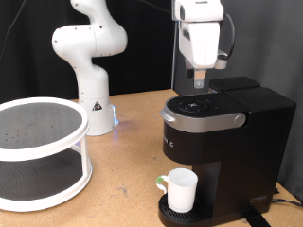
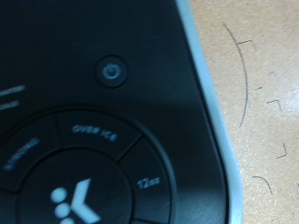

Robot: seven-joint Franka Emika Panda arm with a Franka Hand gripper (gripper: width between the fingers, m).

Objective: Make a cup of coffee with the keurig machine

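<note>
The black keurig machine point(image 1: 227, 142) stands at the exterior view's right with its lid down. The white cup point(image 1: 180, 188) sits on its round drip tray point(image 1: 167, 214) under the spout. My gripper point(image 1: 200, 85) hangs straight down over the machine's top button panel, fingertips apart and just above the buttons, holding nothing. In the wrist view the gripper's fingers do not show. That view is filled by the machine's top point(image 2: 93, 37), with the power button point(image 2: 111, 72) and the round K brew button point(image 2: 67, 201) very close.
A white two-tier round rack point(image 1: 38, 151) stands at the exterior view's left. The arm's white base point(image 1: 90, 66) is behind it. The wooden table point(image 2: 266, 103) shows beside the machine's silver rim.
</note>
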